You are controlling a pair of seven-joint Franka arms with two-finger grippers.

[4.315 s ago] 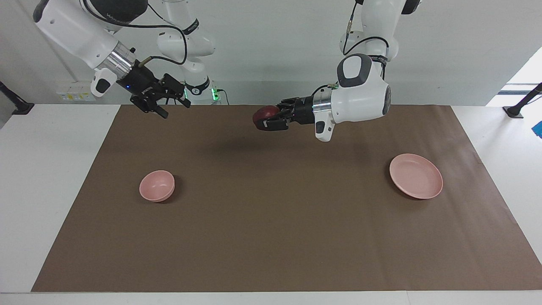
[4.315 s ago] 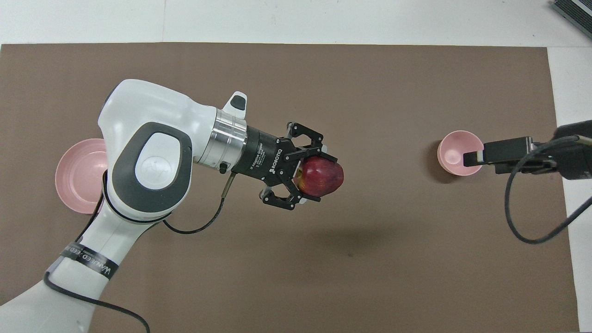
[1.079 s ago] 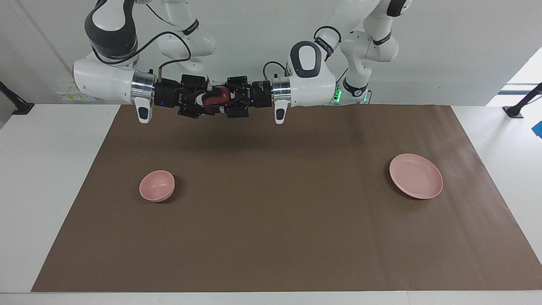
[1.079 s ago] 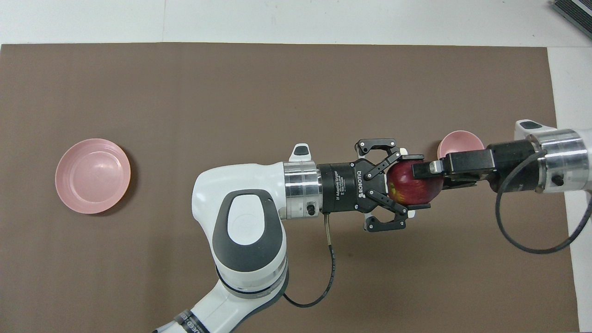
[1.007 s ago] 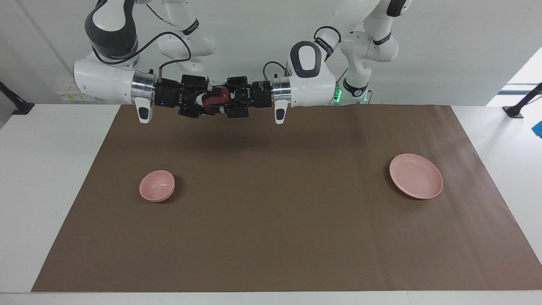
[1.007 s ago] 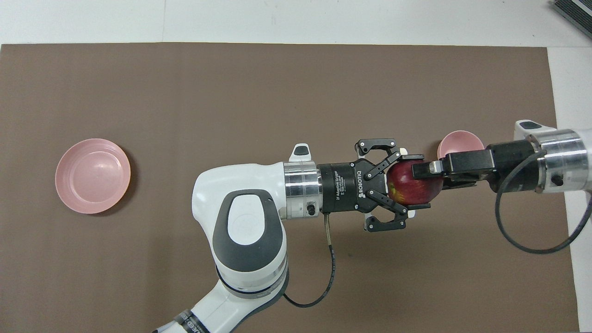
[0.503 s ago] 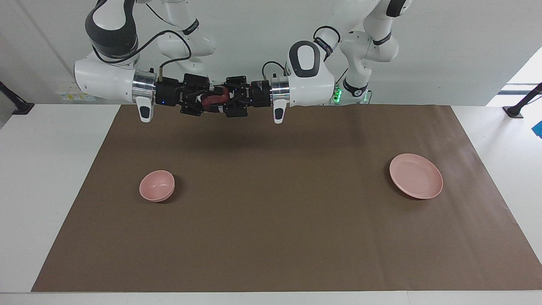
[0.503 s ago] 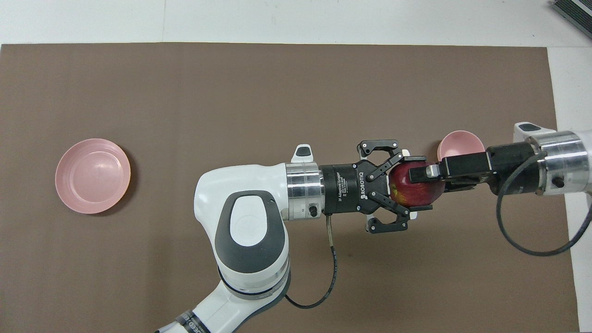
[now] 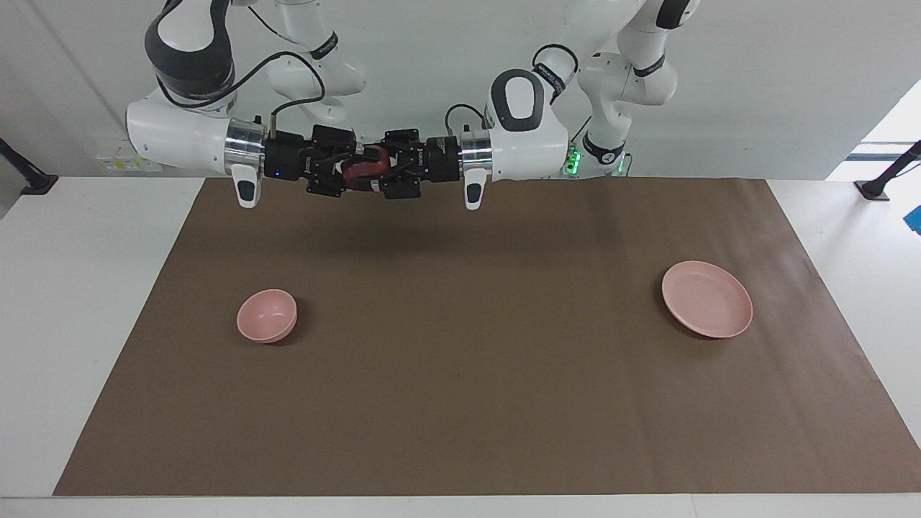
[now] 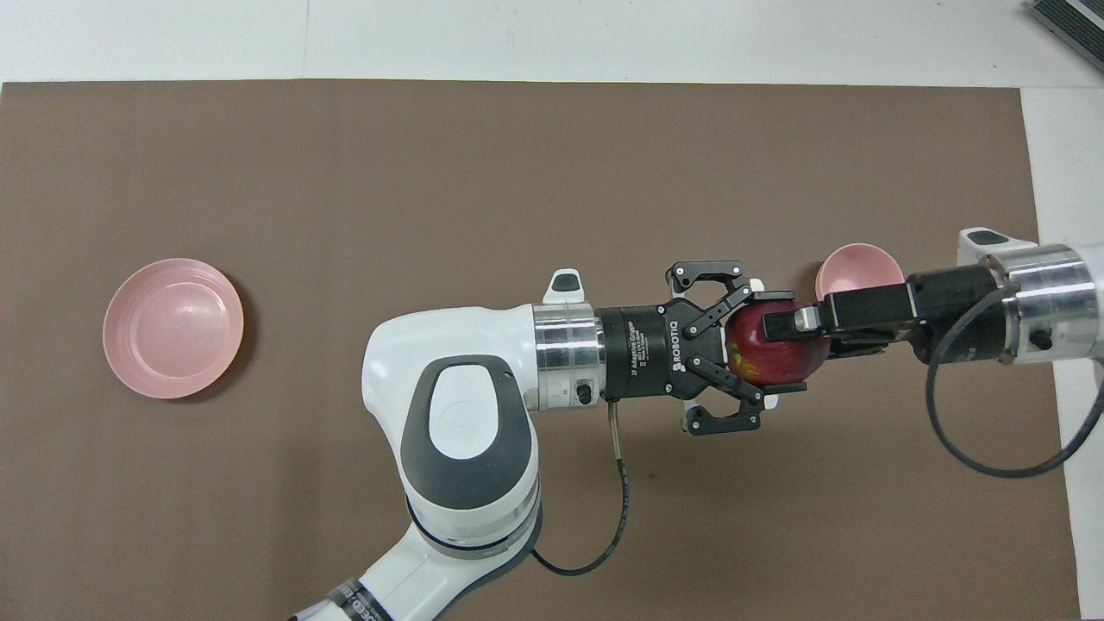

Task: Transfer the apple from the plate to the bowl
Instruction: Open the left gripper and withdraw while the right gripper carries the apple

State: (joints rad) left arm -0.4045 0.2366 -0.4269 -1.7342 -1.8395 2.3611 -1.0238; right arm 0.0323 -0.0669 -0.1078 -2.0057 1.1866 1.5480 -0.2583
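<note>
The dark-red apple (image 9: 363, 169) (image 10: 772, 354) hangs high over the brown mat, caught between both grippers, which meet tip to tip. My left gripper (image 9: 378, 171) (image 10: 776, 342) is opening around it from the plate's side, one finger at each flank. My right gripper (image 9: 352, 171) (image 10: 780, 328) is closing on it from the bowl's side, with one finger lying across its top. The pink bowl (image 9: 267, 315) (image 10: 854, 269) stands empty toward the right arm's end, partly covered by the right gripper in the overhead view. The pink plate (image 9: 706, 299) (image 10: 172, 328) lies empty toward the left arm's end.
A brown mat (image 9: 468, 374) covers most of the white table (image 9: 72, 288). Only the bowl and the plate stand on it. A loose black cable (image 10: 957, 431) hangs from the right wrist.
The left arm carried the apple from mid-table toward the bowl's end and the right gripper came to meet it. In the last second the right gripper's fingers began to close on the apple.
</note>
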